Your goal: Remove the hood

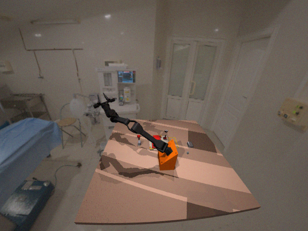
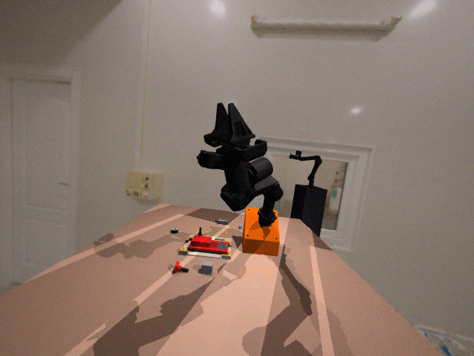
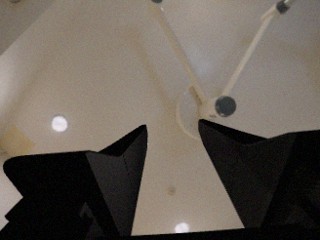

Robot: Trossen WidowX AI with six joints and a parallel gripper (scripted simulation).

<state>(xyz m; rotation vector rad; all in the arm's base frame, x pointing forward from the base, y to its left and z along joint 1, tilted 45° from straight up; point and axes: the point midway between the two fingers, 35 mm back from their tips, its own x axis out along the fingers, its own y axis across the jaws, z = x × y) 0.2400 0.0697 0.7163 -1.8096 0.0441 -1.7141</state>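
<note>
White walls and a white ceiling with round lights fill the room, and the brown striped counter (image 2: 214, 306) stands in the middle of it. High above the counter, the black end effector (image 2: 228, 111) points up at the ceiling. Its two pointed fingers stand partly apart with only ceiling showing between them, so it is loose and holds nothing.

Below it, the black arm bends down to an orange box (image 2: 261, 236) that sits on the counter. Just beside the orange box is the toy car (image 2: 208, 243). The car is red on top, with a gray patch at one end, and it rests on a pale flat base. Which piece is the hood is too small to tell. A thin yellow outline (image 2: 212, 230) lies on the counter right behind the car.

Near the car are a small gray block (image 2: 207, 267), a little red piece (image 2: 178, 267), a small black wheel (image 2: 173, 230) and another gray bit (image 2: 222, 221).

Farther out are white double doors (image 1: 191, 76), a machine with a blue screen (image 1: 126, 76), a stool (image 1: 67, 122) and a blue bed (image 1: 25, 141).
</note>
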